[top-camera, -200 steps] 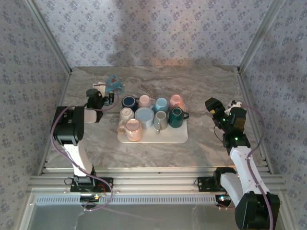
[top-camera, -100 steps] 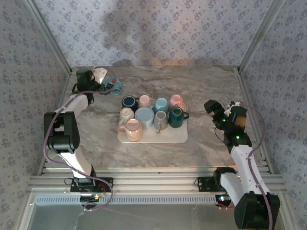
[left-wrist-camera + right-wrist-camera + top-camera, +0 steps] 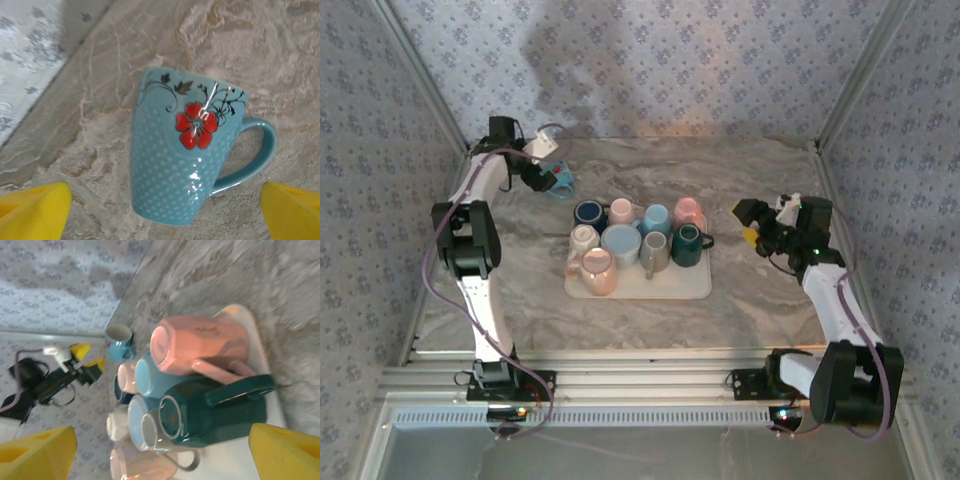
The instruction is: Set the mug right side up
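Note:
A light blue mug (image 3: 187, 155) with a red flower and white dots seems to lie on its side on the marble table, at the far left (image 3: 558, 177). Its handle points right in the left wrist view and its wide rim end points away from the fingers. My left gripper (image 3: 165, 217) is open, with its yellow fingertips (image 3: 32, 210) either side of the mug's narrow base end and apart from it; it reaches from the far left corner (image 3: 544, 172). My right gripper (image 3: 748, 224) is open and holds nothing (image 3: 160, 450), facing the tray from the right.
A white tray (image 3: 692, 286) in the middle carries several mugs standing bottoms up, among them a dark green one (image 3: 220, 415) and a pink one (image 3: 200, 342). Patterned walls and metal rails close in the left, back and right sides.
The left arm has shifted a little and turned its gripper beside the blue mug. The right gripper has turned and shifted left toward the tray.

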